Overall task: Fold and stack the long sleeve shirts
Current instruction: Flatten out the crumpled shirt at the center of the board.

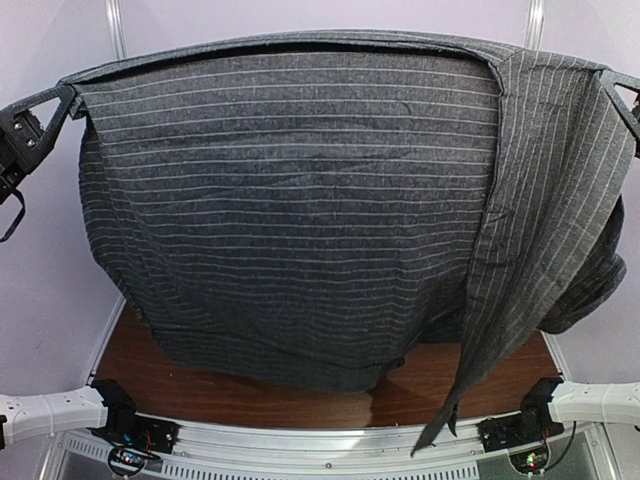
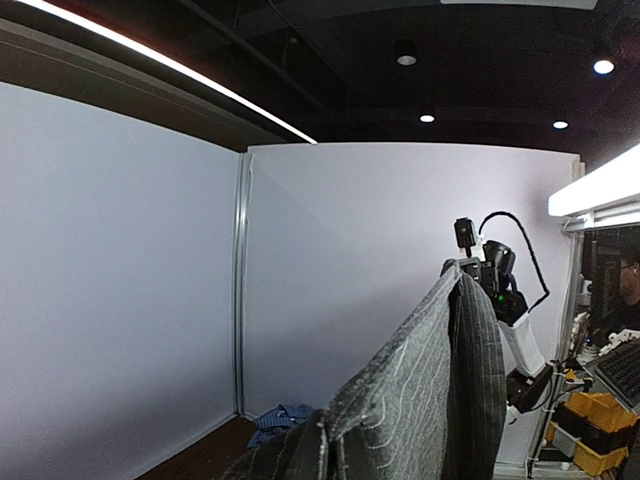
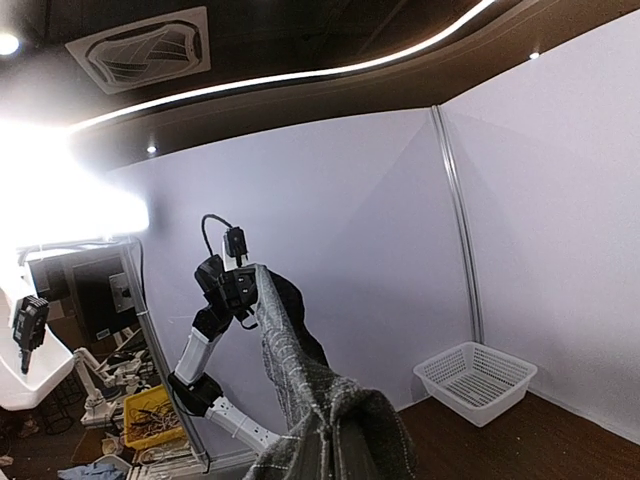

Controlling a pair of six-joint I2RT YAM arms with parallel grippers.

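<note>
The black pinstriped long sleeve shirt [image 1: 290, 210] hangs stretched wide between my two raised grippers, high above the table, filling most of the top view. My left gripper [image 1: 68, 98] is shut on its left top corner and my right gripper [image 1: 607, 80] is shut on its right top corner. A sleeve [image 1: 490, 330] dangles down on the right. In the left wrist view the shirt [image 2: 420, 390] runs taut to the right arm [image 2: 495, 275]. In the right wrist view it [image 3: 310, 400] runs to the left arm [image 3: 225, 285]. A blue-white checked shirt [image 2: 280, 420] lies crumpled at the far table corner.
A white mesh basket [image 3: 475, 380] stands on the brown table [image 1: 250, 395] near the wall. Pale walls enclose the table on three sides. The arm bases [image 1: 110, 410] sit at the near edge. The hanging shirt hides most of the table from above.
</note>
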